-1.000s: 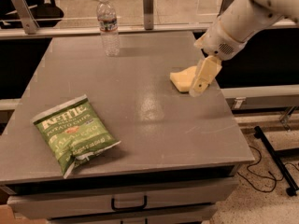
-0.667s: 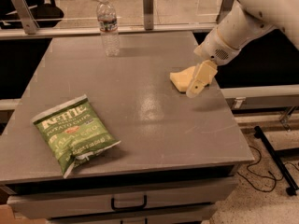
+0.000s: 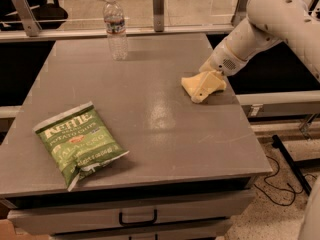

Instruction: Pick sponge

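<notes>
Grey table [image 3: 150, 154] with a drawer front below and a dark drawer handle [image 3: 137, 218].

Sponge [image 3: 190, 84]: small pale yellow block lying on the right half of the tabletop, close to the right edge and about mid-depth. It appears to sit flat on the surface and does not look lifted.

Gripper [image 3: 211, 85]: cream-yellow, at the end of the white arm [image 3: 270, 19] that reaches in from the upper right. It is down at table level, right against the sponge's right side, touching or overlapping it. Jaw state: partly open and closing. Gripper and sponge are nearly the same colour and read as one pale mass, so whether the jaws are pinching the foam yet is unclear.

Other items, neither in the way:
- Green Kettle chip bag [image 3: 80, 144], lying flat near the front left corner, well apart from the sponge.
- Clear water bottle [image 3: 115, 29], upright near the far edge, left of centre, also well apart.

Progress, as a judgement: the reach looks finished and the tool has arrived at the target. A secure grip cannot be confirmed. The lift is not yet done, since the sponge seems to be resting on the table.

What remains: close firmly on the foam, then raise it off the surface.

Risk: the soft block sits near the edge and could get nudged sideways instead of being caught.
</notes>
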Available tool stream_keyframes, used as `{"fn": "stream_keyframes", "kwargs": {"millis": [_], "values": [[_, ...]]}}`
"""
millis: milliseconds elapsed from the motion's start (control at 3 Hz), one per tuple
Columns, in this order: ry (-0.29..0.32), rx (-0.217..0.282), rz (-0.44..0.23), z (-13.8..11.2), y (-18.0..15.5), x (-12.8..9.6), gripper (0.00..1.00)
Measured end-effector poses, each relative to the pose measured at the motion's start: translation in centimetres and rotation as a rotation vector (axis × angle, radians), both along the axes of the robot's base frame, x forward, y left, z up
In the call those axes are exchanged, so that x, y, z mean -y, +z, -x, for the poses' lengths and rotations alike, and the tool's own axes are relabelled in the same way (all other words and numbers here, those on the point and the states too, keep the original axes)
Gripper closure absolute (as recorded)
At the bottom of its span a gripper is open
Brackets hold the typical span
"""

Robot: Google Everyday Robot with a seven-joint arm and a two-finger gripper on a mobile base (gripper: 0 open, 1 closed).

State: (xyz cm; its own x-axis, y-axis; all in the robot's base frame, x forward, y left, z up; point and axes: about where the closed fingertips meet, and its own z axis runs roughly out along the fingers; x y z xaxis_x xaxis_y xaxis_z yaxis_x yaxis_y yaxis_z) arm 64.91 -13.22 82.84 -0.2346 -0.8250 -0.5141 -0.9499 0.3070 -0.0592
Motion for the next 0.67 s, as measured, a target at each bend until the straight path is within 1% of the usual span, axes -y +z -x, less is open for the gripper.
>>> {"fn": "stream_keyframes", "kwargs": {"millis": [333, 667], "values": [[-0.013, -0.001, -0.032, 0.0, 0.2, 0.2, 0.53], [0.066, 0.043, -0.102, 1.8, 3.8, -2.2, 0.76]]}}
